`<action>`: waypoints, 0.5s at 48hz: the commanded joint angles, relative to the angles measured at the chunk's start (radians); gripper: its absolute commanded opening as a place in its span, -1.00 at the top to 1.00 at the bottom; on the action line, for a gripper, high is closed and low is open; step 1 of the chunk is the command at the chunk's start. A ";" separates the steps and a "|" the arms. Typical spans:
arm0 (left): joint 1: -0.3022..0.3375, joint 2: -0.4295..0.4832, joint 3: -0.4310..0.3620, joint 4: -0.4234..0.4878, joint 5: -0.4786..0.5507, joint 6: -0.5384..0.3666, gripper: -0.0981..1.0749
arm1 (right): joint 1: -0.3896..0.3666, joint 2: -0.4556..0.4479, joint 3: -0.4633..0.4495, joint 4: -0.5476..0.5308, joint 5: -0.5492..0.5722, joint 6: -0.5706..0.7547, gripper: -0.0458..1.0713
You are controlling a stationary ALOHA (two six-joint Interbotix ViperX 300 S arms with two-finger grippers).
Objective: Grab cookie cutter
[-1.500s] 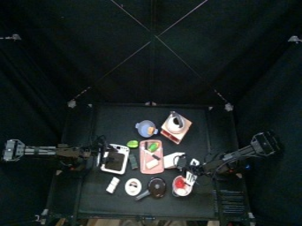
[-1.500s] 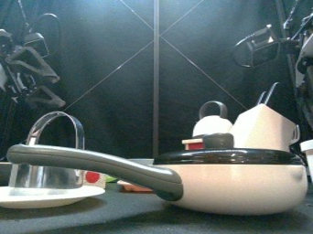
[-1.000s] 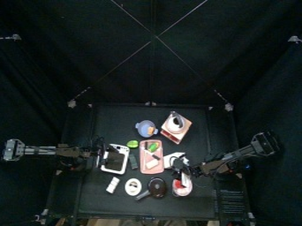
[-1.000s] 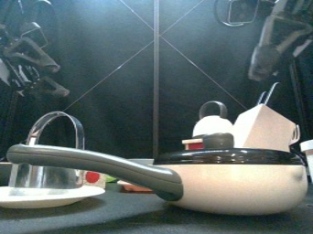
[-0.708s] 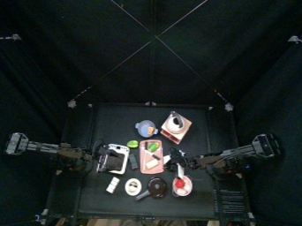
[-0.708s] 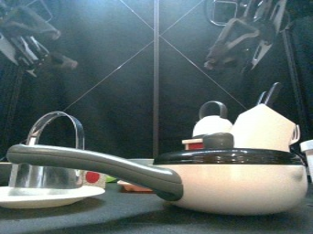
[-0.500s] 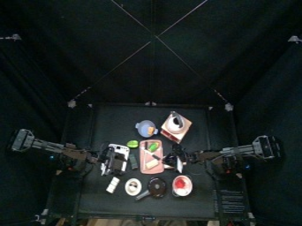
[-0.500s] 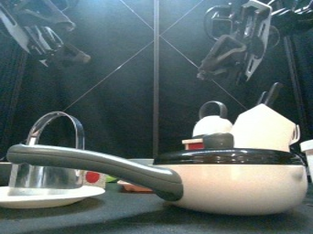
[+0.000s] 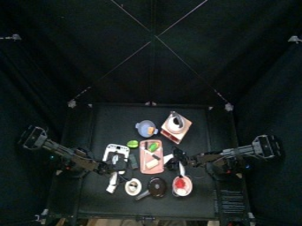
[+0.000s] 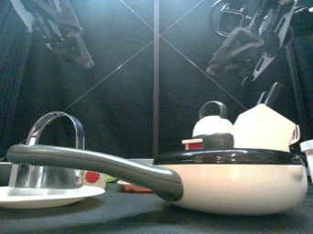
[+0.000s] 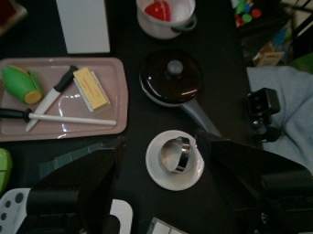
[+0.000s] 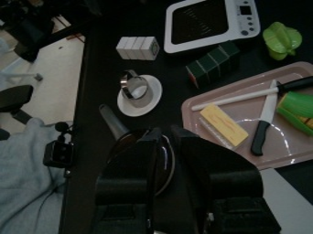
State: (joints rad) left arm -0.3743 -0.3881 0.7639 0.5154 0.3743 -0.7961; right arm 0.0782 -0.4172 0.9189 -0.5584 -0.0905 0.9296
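Observation:
The cookie cutter (image 11: pixel 178 154) is a metal ring standing on a small white plate (image 11: pixel 156 170). It shows in the right wrist view (image 12: pixel 134 88), at the table's front left in the top view (image 9: pixel 133 186) and as a metal arch in the front view (image 10: pixel 51 144). My left gripper (image 11: pixel 167 169) is open and empty above the plate, seen raised at upper left in the front view (image 10: pixel 64 41). My right gripper (image 12: pixel 171 155) is open and empty behind the black pot (image 12: pixel 153 164), high at upper right in the front view (image 10: pixel 244 47).
A pink tray (image 11: pixel 61 96) holds a knife, cheese and a green vegetable. A long-handled pot (image 10: pixel 232 178) fills the front view. A white pot with red fruit inside, a white scale (image 12: pixel 210 23), a blue bowl (image 9: pixel 145 126) and a white carton (image 10: pixel 269 123) crowd the table.
Both grippers have risen in the front view. In the top view the left gripper moved right toward the plate and the right gripper moved left toward the table's middle.

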 commanded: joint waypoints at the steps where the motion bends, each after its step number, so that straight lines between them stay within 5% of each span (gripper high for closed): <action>1: -0.028 0.077 -0.069 -0.008 0.014 -0.002 -0.81 | -0.002 -0.014 -0.018 0.000 -0.012 0.003 -0.17; 24: -0.176 0.365 -0.296 0.000 0.382 0.003 -0.81 | 0.011 -0.017 -0.015 -0.008 -0.012 -0.009 -0.17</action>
State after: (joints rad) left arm -0.5446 -0.0399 0.5231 0.5047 0.7240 -0.7961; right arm 0.0936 -0.4172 0.9189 -0.5630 -0.0936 0.9250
